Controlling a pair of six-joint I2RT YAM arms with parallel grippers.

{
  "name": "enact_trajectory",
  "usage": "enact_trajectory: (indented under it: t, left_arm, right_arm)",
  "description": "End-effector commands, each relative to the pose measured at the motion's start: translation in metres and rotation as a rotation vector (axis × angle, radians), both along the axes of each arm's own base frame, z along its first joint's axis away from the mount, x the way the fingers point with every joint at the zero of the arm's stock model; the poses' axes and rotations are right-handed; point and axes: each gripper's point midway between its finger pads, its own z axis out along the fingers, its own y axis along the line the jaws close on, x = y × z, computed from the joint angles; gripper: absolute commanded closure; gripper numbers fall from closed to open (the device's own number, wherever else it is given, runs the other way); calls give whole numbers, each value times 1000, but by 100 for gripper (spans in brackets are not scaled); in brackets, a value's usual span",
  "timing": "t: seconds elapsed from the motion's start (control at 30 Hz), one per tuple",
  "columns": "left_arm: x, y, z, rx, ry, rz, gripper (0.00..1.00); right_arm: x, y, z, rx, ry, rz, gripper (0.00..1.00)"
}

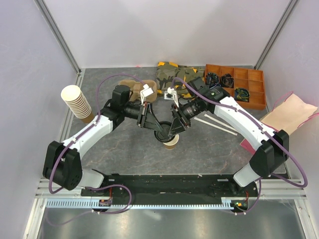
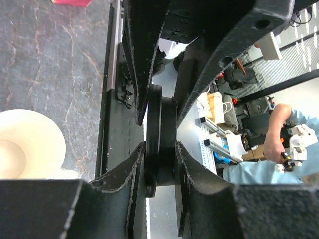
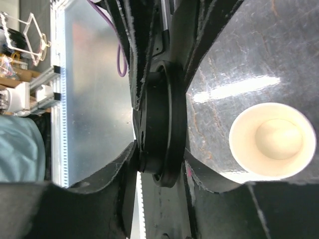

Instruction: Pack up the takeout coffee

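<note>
Left end effector (image 1: 151,125) and right end effector (image 1: 175,128), seen from above, are both at the black lid (image 1: 163,134), only the left one clamping it, at 11 o'clock of the open cup (image 1: 171,145) on the table (image 1: 124,154). Left wrist: lid pinched edge-on, cup at 9 o'clock. Right wrist: lid between part-open fingers, cup at 3 o'clock.

The lid (image 1: 163,134) is plain black. The paper cup (image 1: 171,145) is tan kraft outside and creamy white inside. The tabletop (image 1: 124,154) is dark grey, marbled with pale veins. On the left, the stack of cups (image 1: 77,102) is cream at the mouth and banded tan down its side. At the far right is an orange tray (image 1: 249,74). At the far centre is a camouflage-print cloth (image 1: 172,74) in green, brown and yellow. The arms (image 1: 89,132) are white with black joints and carry purple cables (image 1: 107,82). On the right is a pale pink bag (image 1: 294,112).
</note>
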Motion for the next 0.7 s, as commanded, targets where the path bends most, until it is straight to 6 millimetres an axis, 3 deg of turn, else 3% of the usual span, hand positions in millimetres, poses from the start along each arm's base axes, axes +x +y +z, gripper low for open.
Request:
enact_trajectory:
  t: [0.0, 0.1, 0.13, 0.27, 0.4, 0.67]
  left_arm:
    - [4, -1, 1, 7, -34, 11, 77]
    - [-1, 0, -5, 23, 10, 15, 77]
    - [-2, 1, -11, 36, 35, 23, 77]
    - [0, 0, -30, 76, 121, 57, 78]
    - [6, -4, -30, 55, 152, 73, 77]
    - [15, -9, -46, 81, 231, 72, 77]
  right_arm:
    - [-11, 6, 5, 57, 71, 19, 50]
    - [-7, 1, -8, 16, 93, -24, 33]
    - [-2, -2, -9, 11, 82, -48, 32]
    - [20, -12, -19, -21, 78, -150, 39]
    - [17, -13, -19, 1, 117, -148, 49]
    - [26, -14, -39, -42, 136, -184, 39]
